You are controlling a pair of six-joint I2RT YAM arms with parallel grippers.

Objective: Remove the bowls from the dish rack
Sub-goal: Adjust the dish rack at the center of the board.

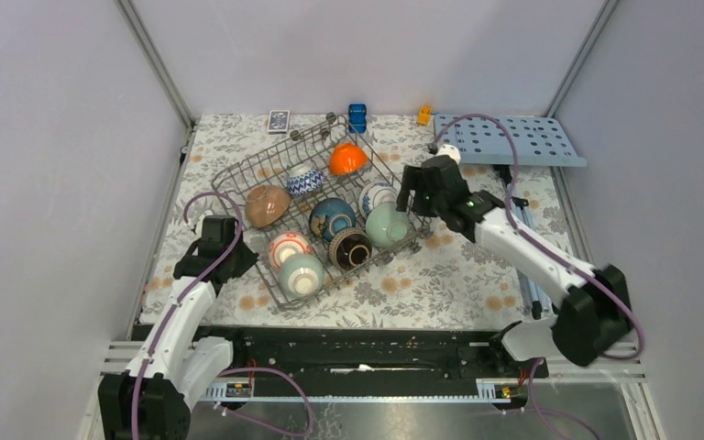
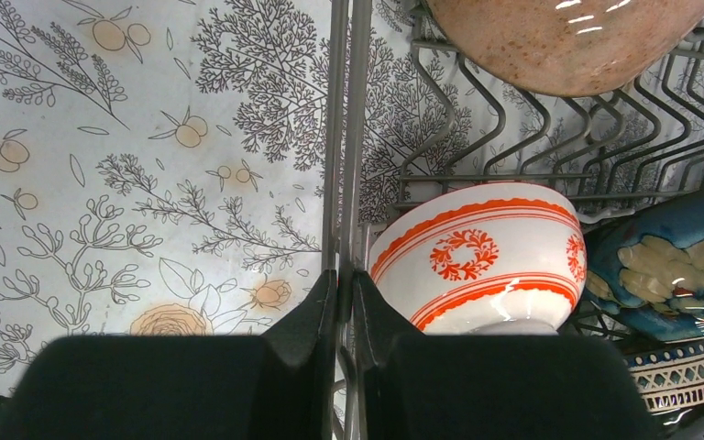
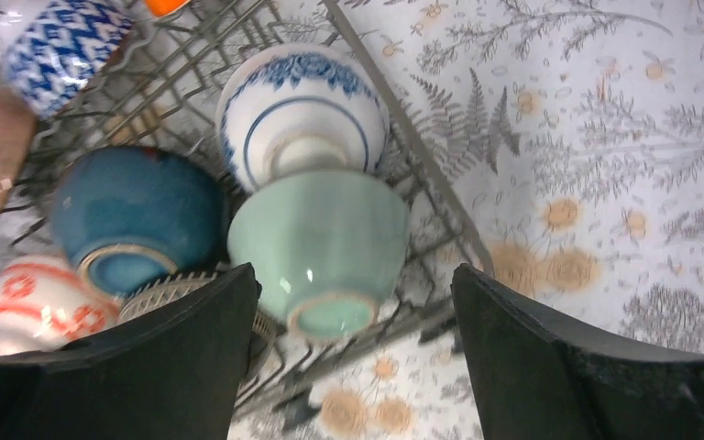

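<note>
The desk (image 1: pixel 458 284) is covered by a white cloth (image 2: pixel 147 183) printed with grey foliage and orange blossoms. The dish rack (image 1: pixel 266 155), a grey wire basket, stands directly on this cloth near the centre, turned at an angle to the desk edges.

Three small items lie along the far edge:
- a blue patterned card box (image 1: pixel 279 120)
- a blue object (image 1: pixel 357 116)
- an orange-yellow object (image 1: pixel 423 115)

A light-blue perforated board (image 1: pixel 522 139) occupies the far right corner. A white round part of the right arm sits beside its near left corner.

Left wrist view's top edge crops the brown bowl (image 2: pixel 568 46).
</note>
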